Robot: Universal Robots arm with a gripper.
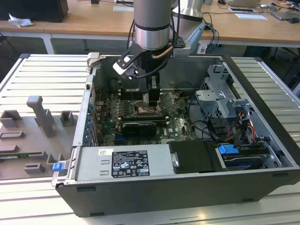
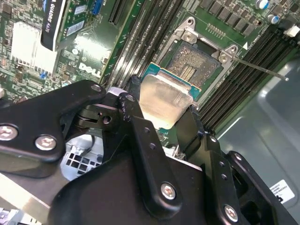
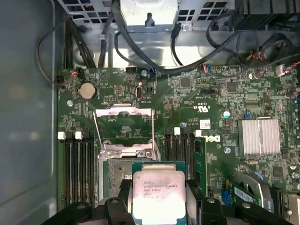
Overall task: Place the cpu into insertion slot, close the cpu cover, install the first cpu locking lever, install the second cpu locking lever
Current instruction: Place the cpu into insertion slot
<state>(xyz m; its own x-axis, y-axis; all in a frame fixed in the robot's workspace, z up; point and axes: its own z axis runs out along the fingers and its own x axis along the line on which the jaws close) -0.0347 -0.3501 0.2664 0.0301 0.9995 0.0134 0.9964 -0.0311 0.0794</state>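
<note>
The gripper (image 3: 158,207) pinches the cpu (image 3: 158,193) by two opposite edges, one black finger (image 3: 123,194) on each side, with the pale metal face turned toward the camera in the first wrist view. In the second wrist view the cpu (image 2: 164,99) hangs over the near edge of the insertion slot (image 2: 194,68). The slot's dark, pin-covered centre lies bare, so the chip is not seated. Whether it touches the slot's rim I cannot tell.

Just beyond the slot the cpu cover (image 3: 124,112) stands swung open, its cut-out middle showing green circuit board (image 3: 206,89) behind. A thin locking lever (image 2: 260,68) sticks out from a corner of the slot, clear of the cover. Long black memory slots (image 3: 77,157) run on both sides of the slot. Farther across the board sit a round coin battery (image 3: 86,90) and a ribbed heat sink (image 3: 258,136).

In the exterior view the arm (image 1: 151,23) reaches straight down into an open computer case (image 1: 262,108), which lies on a slatted metal worktop (image 1: 42,75). Grey fixtures (image 1: 40,115) stand on the worktop at the exterior view's left.
</note>
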